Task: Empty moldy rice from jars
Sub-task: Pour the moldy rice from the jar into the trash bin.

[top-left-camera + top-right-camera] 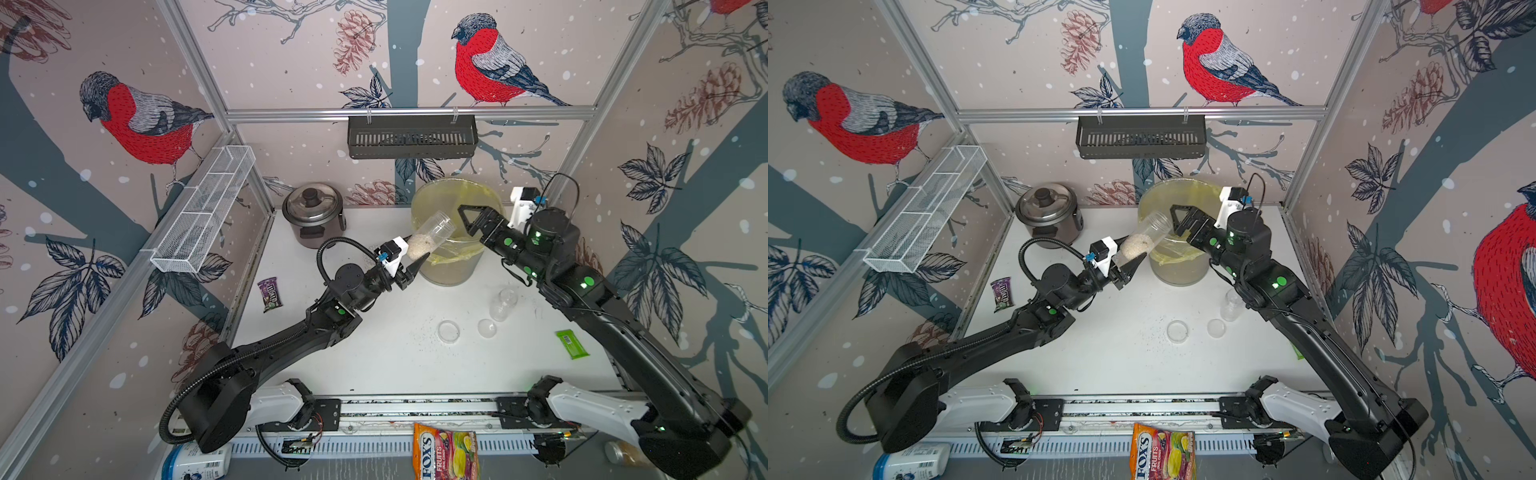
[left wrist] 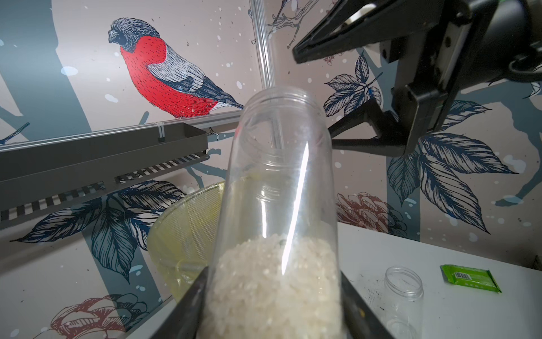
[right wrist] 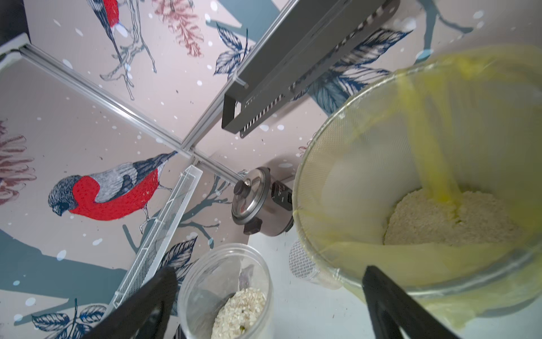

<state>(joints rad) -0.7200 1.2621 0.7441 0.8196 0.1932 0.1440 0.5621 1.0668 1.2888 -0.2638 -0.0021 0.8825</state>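
My left gripper [image 1: 415, 254] [image 2: 272, 308] is shut on the base of a narrow clear jar [image 1: 432, 235] [image 1: 1148, 237] [image 2: 278, 190]. The jar has no lid and tilts with its mouth up toward the bin [image 1: 451, 270]. Pale moldy rice [image 1: 419, 246] [image 2: 272, 287] [image 3: 240, 311] sits at its bottom. My right gripper [image 1: 467, 218] [image 3: 268, 293] stands open over the bin's rim, just beyond the jar's mouth, holding nothing. A second jar [image 1: 503, 303] [image 2: 403, 290] stands empty on the table. A jar with a silver dotted lid [image 3: 302, 262] lies beside the bin.
The yellow-bagged bin [image 3: 322, 164] has a heap of rice [image 3: 434, 217] inside. Two clear lids [image 1: 449, 331] [image 1: 487, 328] lie on the table. Rice cooker [image 1: 313, 212] back left, candy packet [image 1: 270, 294] left, green packet [image 1: 572, 343] right, black wall basket [image 1: 411, 137] above.
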